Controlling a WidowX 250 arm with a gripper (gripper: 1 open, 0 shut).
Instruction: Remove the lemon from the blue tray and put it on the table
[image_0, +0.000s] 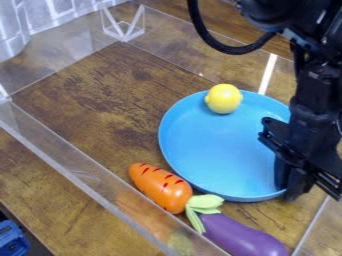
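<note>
The lemon (223, 98), small and yellow, rests on the far part of the blue tray (211, 150), just inside its rim. The tray lies on the brown wooden table (107, 110). My black gripper (301, 187) points straight down at the tray's right rim, well to the right of and nearer than the lemon. Its fingers are shut and seem to pinch the rim; their tips are partly hidden by the gripper's own body.
An orange carrot (163, 187) lies by the tray's near left edge, and a purple eggplant (241, 238) lies next to it at the bottom. Clear acrylic walls (60, 150) border the table on the left and near sides.
</note>
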